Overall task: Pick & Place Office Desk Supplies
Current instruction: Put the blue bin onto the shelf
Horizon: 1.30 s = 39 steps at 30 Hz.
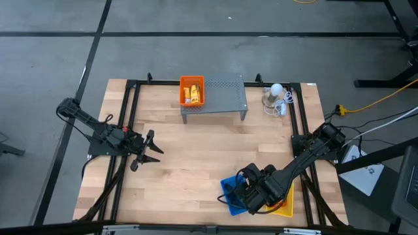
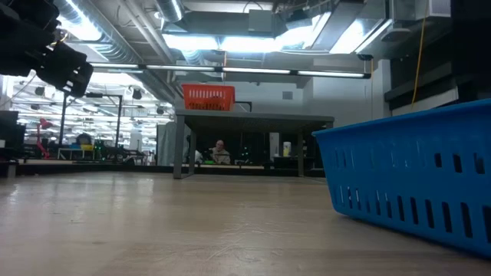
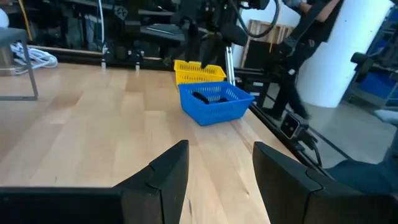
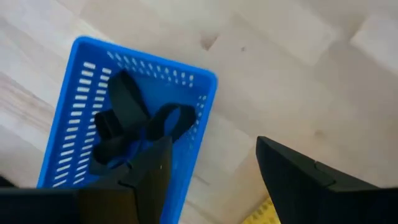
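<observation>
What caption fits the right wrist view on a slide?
Open right tool above the blue basket holding black straps.

From overhead, the high view looks straight down on the whole light wooden table [image 1: 196,163]. The low view sits at table-top level, close beside the blue slotted plastic basket [image 2: 414,180], facing across to the orange basket [image 2: 208,97] on the grey perforated metal shelf [image 2: 253,119]. The left wrist view looks level across the table to the blue basket and the yellow basket [image 3: 198,72] just beyond it. The right wrist view looks down from close above into the blue basket.
</observation>
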Each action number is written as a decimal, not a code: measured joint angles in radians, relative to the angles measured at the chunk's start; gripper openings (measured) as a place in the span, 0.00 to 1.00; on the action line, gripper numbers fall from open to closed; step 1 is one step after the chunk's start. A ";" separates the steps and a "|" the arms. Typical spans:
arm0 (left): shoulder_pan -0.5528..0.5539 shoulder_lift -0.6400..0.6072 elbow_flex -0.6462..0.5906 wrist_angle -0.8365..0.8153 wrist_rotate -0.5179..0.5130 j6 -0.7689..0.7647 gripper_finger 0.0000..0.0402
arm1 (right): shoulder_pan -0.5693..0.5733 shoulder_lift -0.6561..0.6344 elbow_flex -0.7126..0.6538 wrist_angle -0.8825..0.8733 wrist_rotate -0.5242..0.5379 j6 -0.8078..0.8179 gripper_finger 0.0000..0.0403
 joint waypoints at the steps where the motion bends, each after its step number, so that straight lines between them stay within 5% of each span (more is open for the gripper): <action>1: 0.000 0.000 0.000 -0.001 0.004 -0.002 0.43 | 0.001 0.000 -0.015 0.027 -0.012 0.006 0.58; 8: 0.000 0.000 0.000 -0.007 -0.002 -0.008 0.43 | 0.004 0.000 -0.136 0.234 -0.047 0.027 0.58; 17: 0.000 0.000 -0.001 -0.027 -0.007 -0.015 0.43 | 0.004 0.000 -0.204 0.255 -0.062 0.073 0.56; 35: 0.000 0.000 -0.001 -0.048 -0.009 -0.015 0.43 | 0.003 0.000 -0.255 0.363 -0.068 0.047 0.04; 39: 0.000 0.000 -0.001 -0.049 -0.009 -0.022 0.43 | 0.003 0.000 -0.255 0.363 -0.063 0.030 0.04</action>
